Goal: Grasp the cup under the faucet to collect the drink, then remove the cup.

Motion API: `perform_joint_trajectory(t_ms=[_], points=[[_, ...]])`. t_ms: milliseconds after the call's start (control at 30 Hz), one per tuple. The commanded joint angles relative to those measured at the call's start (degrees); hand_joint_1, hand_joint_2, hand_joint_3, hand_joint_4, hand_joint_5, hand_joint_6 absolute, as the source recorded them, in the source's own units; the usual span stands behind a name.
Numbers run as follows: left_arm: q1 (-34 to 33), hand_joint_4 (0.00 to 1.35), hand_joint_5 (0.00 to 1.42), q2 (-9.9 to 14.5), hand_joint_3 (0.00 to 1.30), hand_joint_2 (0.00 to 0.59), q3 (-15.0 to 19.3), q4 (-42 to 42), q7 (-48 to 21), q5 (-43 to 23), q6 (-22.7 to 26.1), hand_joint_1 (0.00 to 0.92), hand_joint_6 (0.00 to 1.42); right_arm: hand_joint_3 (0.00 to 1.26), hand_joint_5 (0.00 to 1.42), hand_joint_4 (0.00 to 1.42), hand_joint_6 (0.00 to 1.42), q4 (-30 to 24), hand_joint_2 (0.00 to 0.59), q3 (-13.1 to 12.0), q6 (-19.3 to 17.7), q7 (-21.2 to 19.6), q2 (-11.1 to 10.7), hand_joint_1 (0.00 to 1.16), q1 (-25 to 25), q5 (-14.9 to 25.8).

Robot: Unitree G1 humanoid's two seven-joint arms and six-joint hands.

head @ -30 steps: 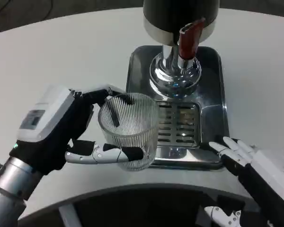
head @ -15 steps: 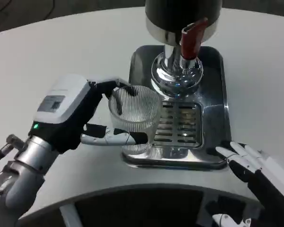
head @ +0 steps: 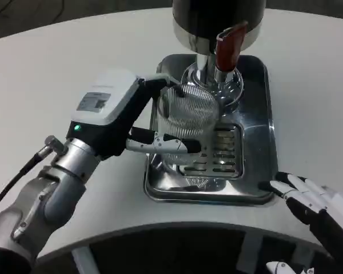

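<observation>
Ribbed clear glass cup point(head: 187, 117): upright, empty as far as visible, gripped by left hand point(head: 117, 117), held over slotted grate of steel drip tray point(head: 257, 137), just in front of faucet point(head: 226, 48). Faucet: red lever, chrome base, at tray's rear.

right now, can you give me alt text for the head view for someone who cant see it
The robot's left hand holds a clear ribbed cup over a steel drip tray, beside the chrome faucet with its red lever. Its right hand hovers near the tray's front right corner, above a white table.
</observation>
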Motion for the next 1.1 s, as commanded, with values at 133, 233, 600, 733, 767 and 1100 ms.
perform_joint_trajectory(t_ms=[133, 233, 600, 733, 767, 1100], points=[[-4.1, 1.23, 1.42, -1.4, 1.02, 0.189, -3.5, 5.0, 3.6, 0.3, -1.5, 0.493, 1.42, 0.12, 0.00, 0.01, 0.00, -1.1, 0.420, -1.8, -0.7, -0.6, -0.3, 0.50, 1.7, 1.3], [-4.8, 1.23, 1.42, -2.0, 1.01, 0.189, -4.6, 5.8, 4.3, 0.3, -1.6, 0.493, 1.42, 0.12, 0.00, 0.01, 0.00, -1.1, 0.420, -2.3, -0.6, -0.4, -0.4, 0.50, 2.0, 1.7], [-6.7, 1.23, 1.42, -3.4, 1.01, 0.189, -7.6, 8.2, 5.8, 0.5, -2.6, 0.493, 1.42, 0.12, 0.00, 0.02, 0.00, -1.2, 0.420, -3.7, -0.4, -0.5, -0.7, 0.49, 2.0, 3.3], [-7.4, 1.23, 1.42, -3.6, 1.01, 0.189, -8.4, 8.8, 6.2, 0.6, -2.6, 0.494, 1.42, 0.12, 0.00, 0.02, 0.00, -1.2, 0.420, -4.1, -0.5, -0.5, -0.7, 0.49, 2.4, 3.9], [-7.5, 1.23, 1.42, -3.7, 1.01, 0.189, -8.6, 9.1, 6.3, 0.7, -2.5, 0.494, 1.42, 0.12, 0.00, 0.02, 0.00, -1.2, 0.420, -4.2, -0.5, -0.5, -0.6, 0.49, 2.5, 4.0], [-8.6, 1.18, 1.40, -3.8, 1.00, 0.181, -10.5, 10.7, 7.1, 1.5, -1.2, 0.486, 1.42, 0.12, 0.00, 0.02, 0.00, -1.2, 0.420, -5.2, -0.7, -0.4, -0.7, 0.49, 3.1, 4.9]])
